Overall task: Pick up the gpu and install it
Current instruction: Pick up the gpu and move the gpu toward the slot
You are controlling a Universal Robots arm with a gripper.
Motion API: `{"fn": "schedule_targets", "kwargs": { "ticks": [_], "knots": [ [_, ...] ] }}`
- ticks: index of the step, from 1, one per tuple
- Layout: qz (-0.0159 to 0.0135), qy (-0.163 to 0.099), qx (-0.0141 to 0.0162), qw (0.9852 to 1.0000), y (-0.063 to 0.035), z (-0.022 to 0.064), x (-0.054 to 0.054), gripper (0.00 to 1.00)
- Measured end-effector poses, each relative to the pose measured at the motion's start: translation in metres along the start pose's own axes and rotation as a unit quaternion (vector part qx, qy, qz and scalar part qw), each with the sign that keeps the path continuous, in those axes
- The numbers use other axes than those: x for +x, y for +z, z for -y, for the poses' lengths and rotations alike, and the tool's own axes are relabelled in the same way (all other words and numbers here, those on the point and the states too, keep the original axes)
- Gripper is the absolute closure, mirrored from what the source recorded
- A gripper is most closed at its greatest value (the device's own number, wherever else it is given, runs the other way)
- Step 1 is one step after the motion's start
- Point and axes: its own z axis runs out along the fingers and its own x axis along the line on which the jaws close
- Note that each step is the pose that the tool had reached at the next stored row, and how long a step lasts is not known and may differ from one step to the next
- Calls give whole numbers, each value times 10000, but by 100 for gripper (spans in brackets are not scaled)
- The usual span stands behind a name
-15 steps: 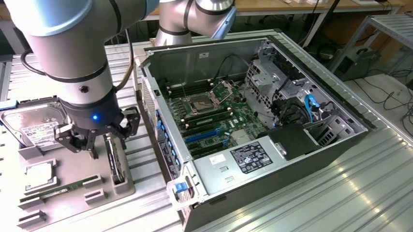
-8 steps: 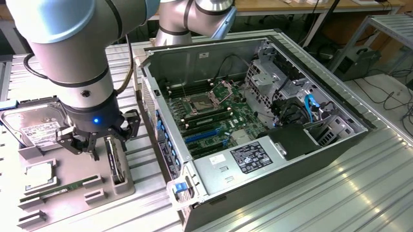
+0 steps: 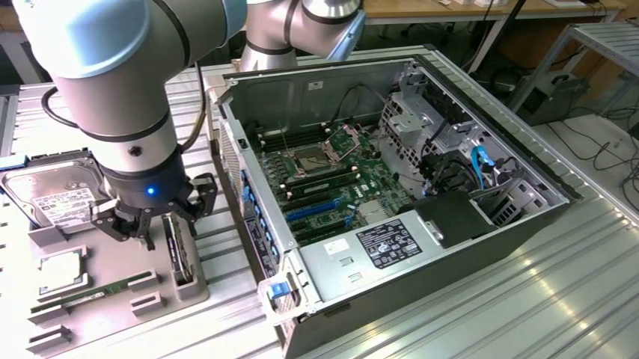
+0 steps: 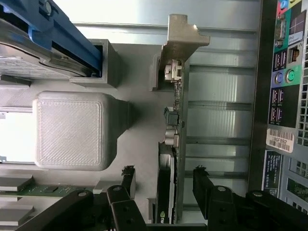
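Fingers (image 4: 201, 183) are hanging apart astride the upright gpu (image 4: 172, 139), a stiff, fragile card likely best pinched across its faces.

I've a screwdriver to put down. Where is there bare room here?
The ribbed table is bare on the exterior view's right of the computer case. The grey tray is crowded: hard drive, memory stick, and the graphics card with the open hand straddling it.
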Motion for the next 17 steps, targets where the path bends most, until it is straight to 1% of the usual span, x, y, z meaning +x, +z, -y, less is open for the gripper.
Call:
{"fn": "schedule_targets", "kwargs": {
  "ticks": [7,8,13,14,15,17],
  "knots": [
    [0,0,0,10000,50,0,1,41],
    [0,0,0,10000,54,0,1,49],
    [1,0,0,10000,66,-1,1,49],
    [0,0,0,10000,69,-1,1,50],
    [0,0,0,10000,72,-1,1,56],
    [0,0,0,10000,81,-1,1,56]
  ]
}}
